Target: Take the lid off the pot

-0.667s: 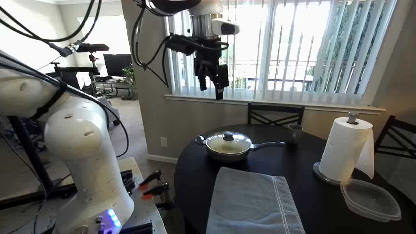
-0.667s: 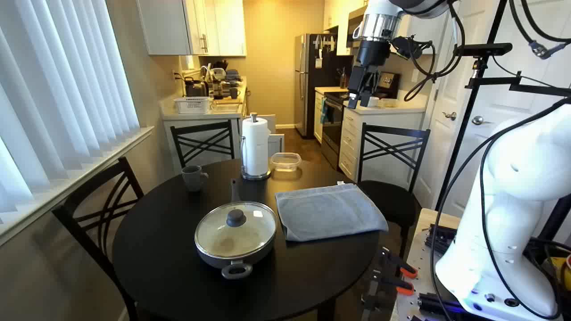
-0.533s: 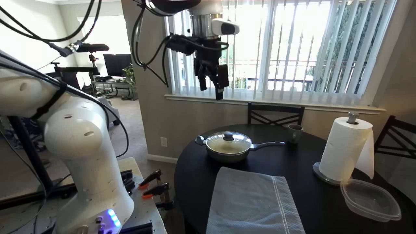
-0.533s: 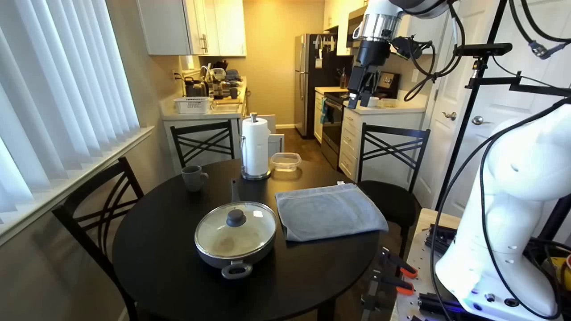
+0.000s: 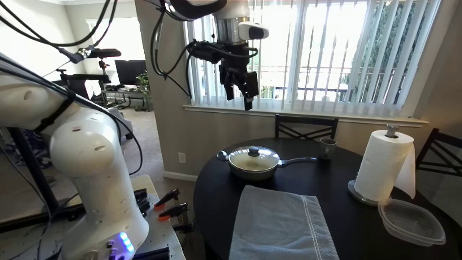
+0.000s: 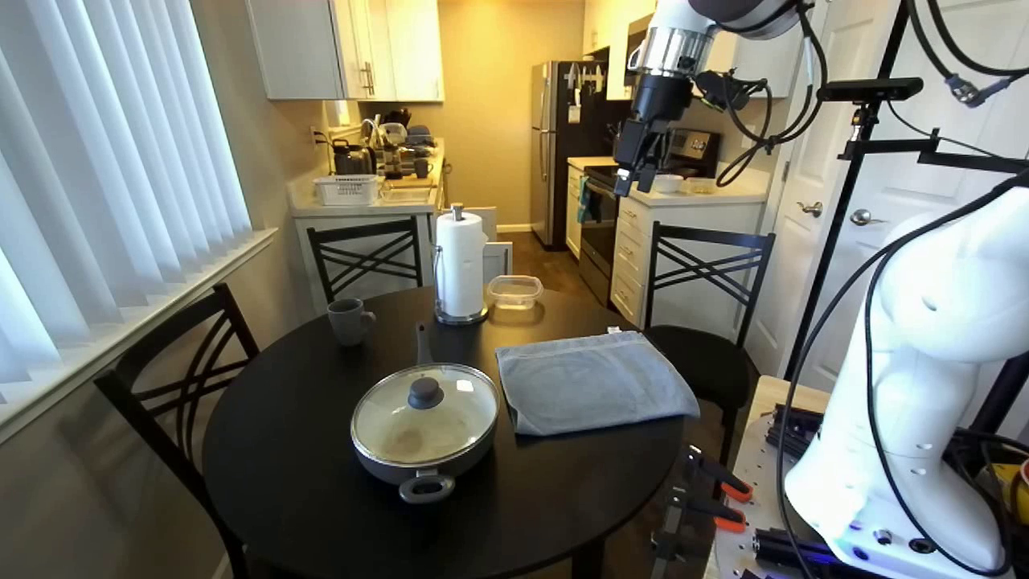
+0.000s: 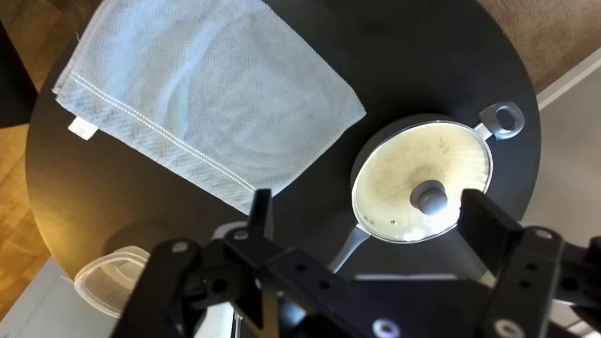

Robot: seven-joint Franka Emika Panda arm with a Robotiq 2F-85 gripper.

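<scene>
The pot, a shallow round pan, stands on the dark round table in both exterior views and in the wrist view. Its straight handle and its small loop handle lie on opposite sides. The clear glass lid sits flat on the pot in both exterior views and in the wrist view, its dark knob upward. My gripper is open and empty, high above the table and apart from the lid, in both exterior views. In the wrist view its fingers stand wide apart.
A folded grey-blue towel lies beside the pot. A paper towel roll, a clear plastic container and a grey mug stand on the table. Chairs surround it.
My gripper has shifted slightly, to the right in an exterior view and to the left, towards the pot's side, in an exterior view. The pot and lid have not moved.
</scene>
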